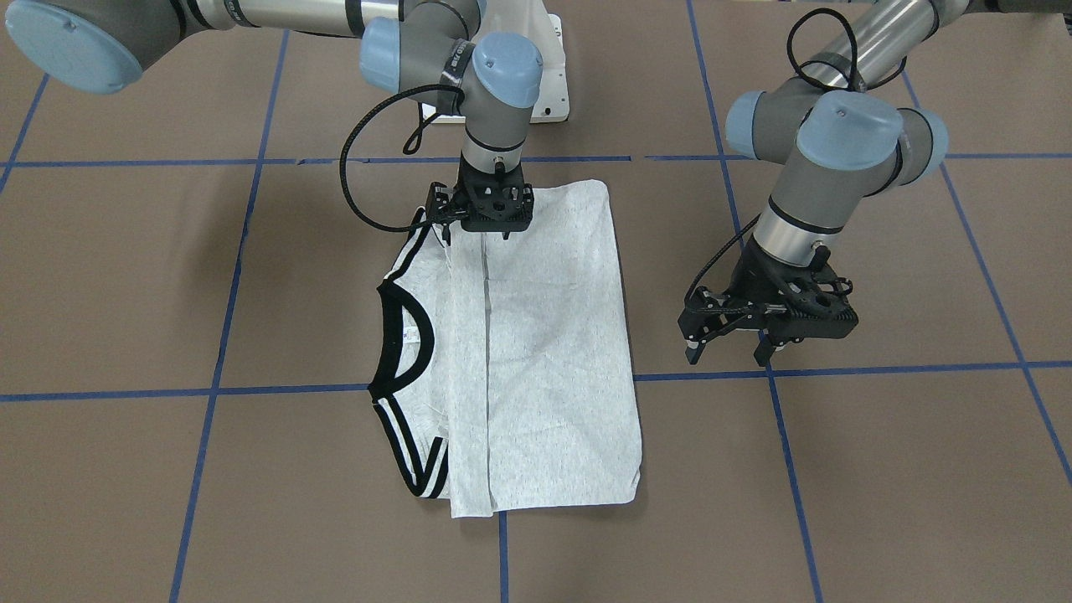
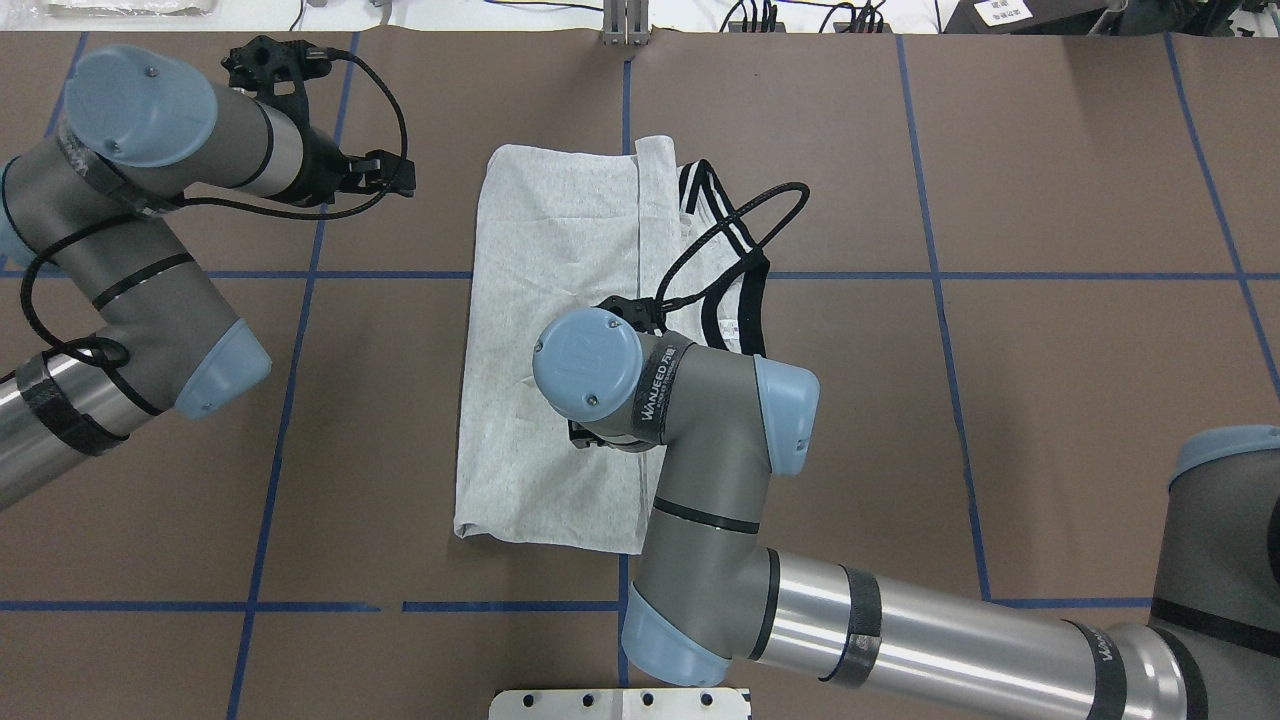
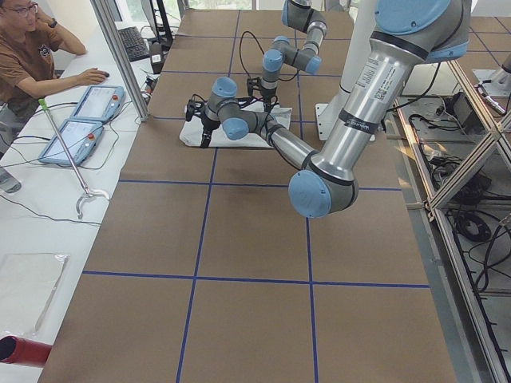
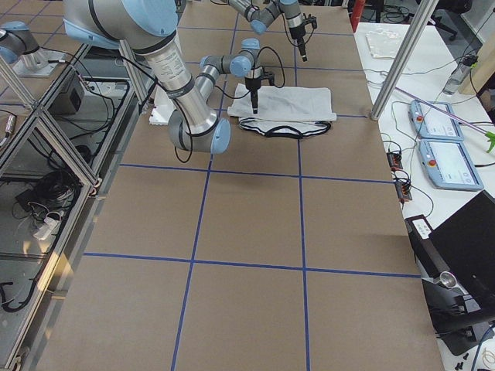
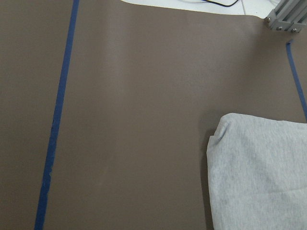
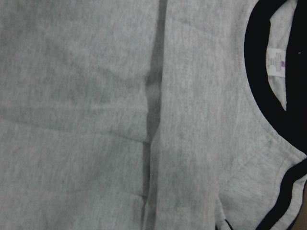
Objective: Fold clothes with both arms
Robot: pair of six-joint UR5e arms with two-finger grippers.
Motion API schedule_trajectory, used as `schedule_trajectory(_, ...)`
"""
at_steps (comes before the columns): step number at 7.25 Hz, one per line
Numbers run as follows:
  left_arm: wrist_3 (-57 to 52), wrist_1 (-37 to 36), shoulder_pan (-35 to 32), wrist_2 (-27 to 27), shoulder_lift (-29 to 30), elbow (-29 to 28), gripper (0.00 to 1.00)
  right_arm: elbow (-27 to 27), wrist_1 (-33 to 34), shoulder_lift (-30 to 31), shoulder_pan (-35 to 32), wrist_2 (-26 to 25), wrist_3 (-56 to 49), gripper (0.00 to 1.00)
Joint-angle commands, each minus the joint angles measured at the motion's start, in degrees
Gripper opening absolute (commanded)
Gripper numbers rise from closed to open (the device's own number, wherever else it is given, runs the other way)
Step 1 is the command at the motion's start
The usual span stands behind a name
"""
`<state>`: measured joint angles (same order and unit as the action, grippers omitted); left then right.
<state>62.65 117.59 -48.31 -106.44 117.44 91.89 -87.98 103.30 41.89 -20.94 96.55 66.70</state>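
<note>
right gripper point(image 1: 476, 237): pointed straight down over the t-shirt point(image 1: 553, 352), at the end nearest the robot's base and close to the long edge of a turned-over panel. its two dark tips read as set apart with no cloth between them. the right wrist view shows flat grey knit, the black collar and nothing lifted, so i take it as unloaded. left gripper point(image 1: 729, 353): jaws clearly wide and holding nothing. it hangs above the bare table point(image 1: 126, 276) on the side of the garment away from the collar point(image 1: 419, 335), apart from the cloth edge and just by a blue tape line point(image 1: 879, 368). the left wrist view catches one rounded corner of the shirt at its lower right. garment: lies flat at mid-table as a tidy oblong, plain grey side up, with the black collar and striped shoulders showing along one long side. judged state: part folded, with a further fold to come and no grasp made yet. recommendations for the step:
- bring the left gripper in to a corner of the cloth before either jaw closes.
- have both arms take matching corners of the same edge.
- pinch every layer at that edge, since the overlapped panel may slip free if only the top ply is caught.
- raise both ends level, carry them across together, and lay the edge square on the opposite one before release.

hazard noted: the right arm's black cable point(image 2: 740, 210) loops over the collar area and could drag the fabric if the wrist drops low.
</note>
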Motion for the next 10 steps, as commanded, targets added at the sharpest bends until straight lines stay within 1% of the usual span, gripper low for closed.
schedule_trajectory(1, 0.3, 0.0, 0.1, 0.0, 0.0, 0.1, 1.00, 1.8, 0.9, -0.1, 0.5, 0.0, -2.0, 1.00)
schedule_trajectory(3, 0.3, 0.1, 0.1, 0.0, -0.1, 0.1, 1.00, 1.9, 1.1, 0.1, 0.5, 0.3, -2.5, 1.00)
schedule_trajectory(7, 0.3, 0.2, 0.2, -0.1, -0.1, 0.0, 1.00, 1.8, 4.7, 0.4, 0.3, 0.4, -5.4, 1.00)
schedule_trajectory(10, 0.4, 0.2, 0.3, -0.1, 0.0, 0.0, 1.00, -1.4, 7.7, 1.7, -1.4, 0.7, -8.2, 1.00)
